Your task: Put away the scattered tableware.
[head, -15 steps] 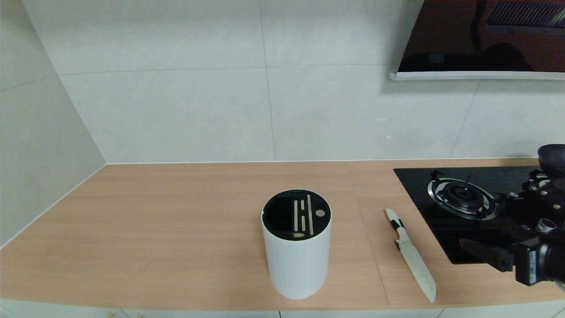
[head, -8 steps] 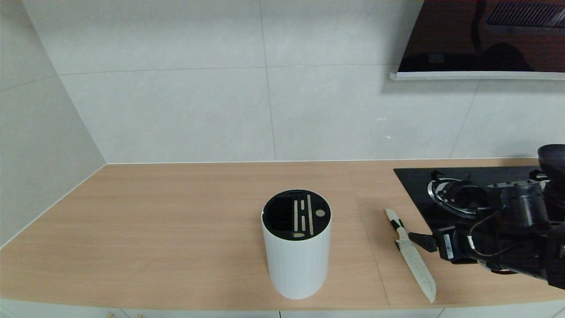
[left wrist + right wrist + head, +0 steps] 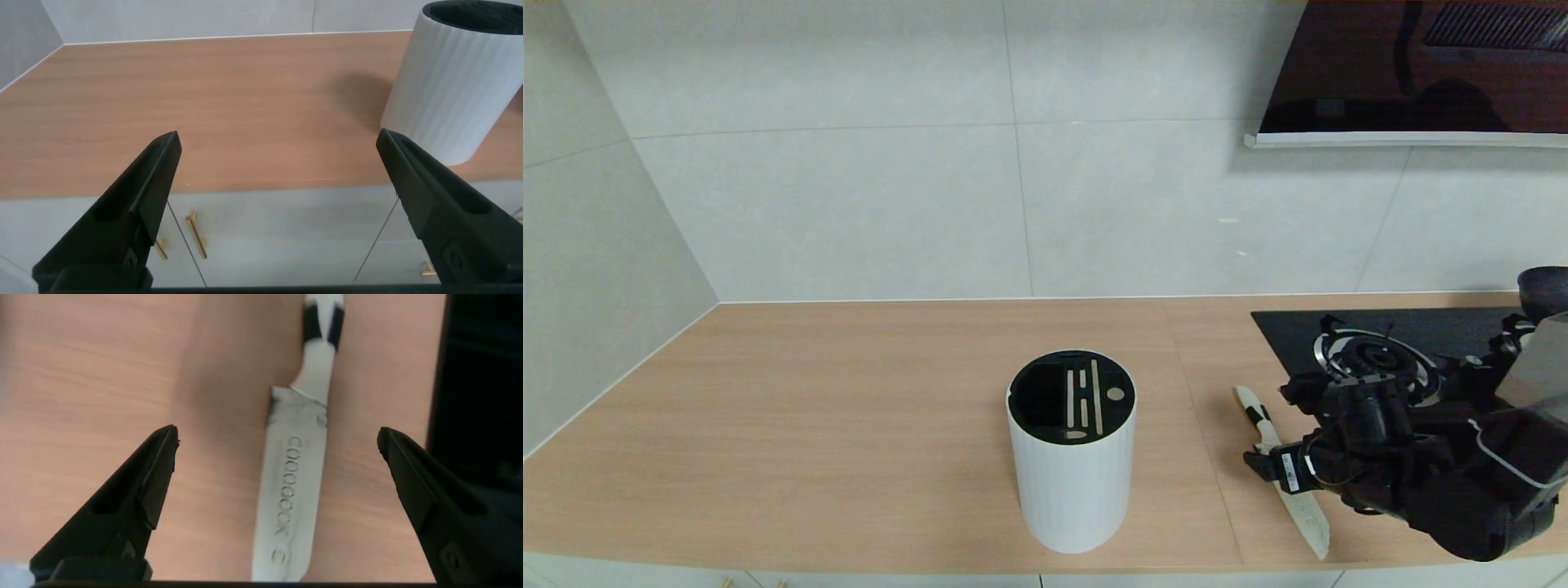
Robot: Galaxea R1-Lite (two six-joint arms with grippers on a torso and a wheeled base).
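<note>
The right gripper (image 3: 276,439) hangs over the knife (image 3: 294,482), jaws spread wide and holding nothing. The blade's handle end lies midway between the two fingers, touching neither. The knife lies flat on the counter (image 3: 849,408) near its front edge, between the holder (image 3: 1072,482) and the hob (image 3: 1290,335), with its tip toward the front edge and its handle toward the wall. The blade is pale and speckled, with small dimples along it, and the handle is white with black bands. The holder is a white ribbed cylinder with a black slotted top. The counter is light wood grain and the hob glossy black. The left gripper (image 3: 276,143), wide open and empty, hangs by the counter's front edge near the holder.
</note>
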